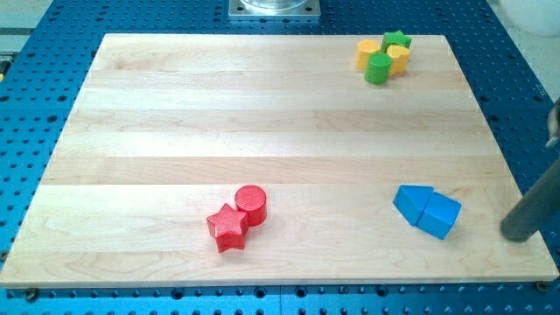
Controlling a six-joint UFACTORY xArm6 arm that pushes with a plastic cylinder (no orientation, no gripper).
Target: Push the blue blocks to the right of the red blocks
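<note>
Two blue blocks sit touching at the view's lower right: a blue triangular block (412, 203) on the left and a blue cube (439, 215) on the right. A red cylinder (251, 206) and a red star (227, 227) sit touching at the view's lower middle, well left of the blue blocks. My rod comes in from the view's right edge, and my tip (519, 232) rests near the board's right edge, to the right of the blue cube and apart from it.
A cluster at the view's top right holds a yellow cylinder (367, 52), a green star (396, 40), a yellow block (399, 59) and a green cylinder (377, 68). The wooden board (262, 122) lies on a blue perforated table.
</note>
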